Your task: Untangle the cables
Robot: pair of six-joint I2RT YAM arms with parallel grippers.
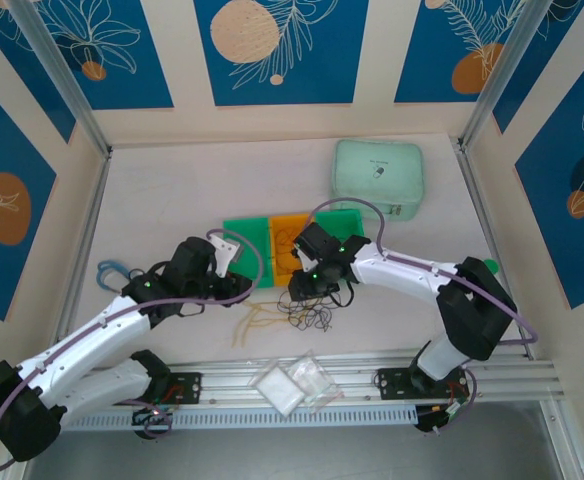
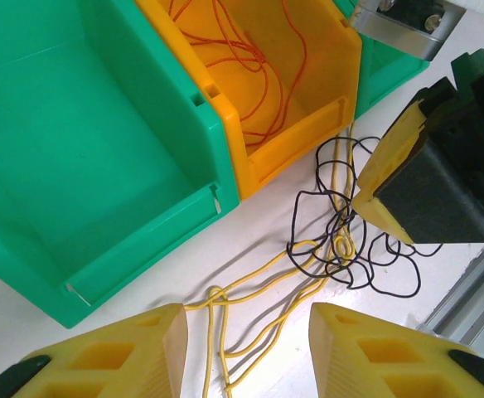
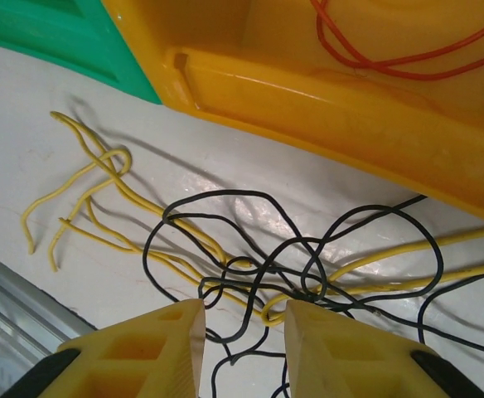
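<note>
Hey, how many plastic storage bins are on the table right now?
3, in a row: a green plastic bin at left, an orange plastic bin in the middle, and a second green plastic bin at right, partly covered by the right arm.

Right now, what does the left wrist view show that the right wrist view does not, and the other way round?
Left wrist, not right wrist: the empty inside of the green bin, the left gripper open, and the right gripper seen from outside.
Right wrist, not left wrist: the open gap between the right gripper's two fingers, with the knot of black cables and yellow cables just in front of it.
Both: the orange bin holding an orange cable, and the yellow-black tangle on the table.
</note>
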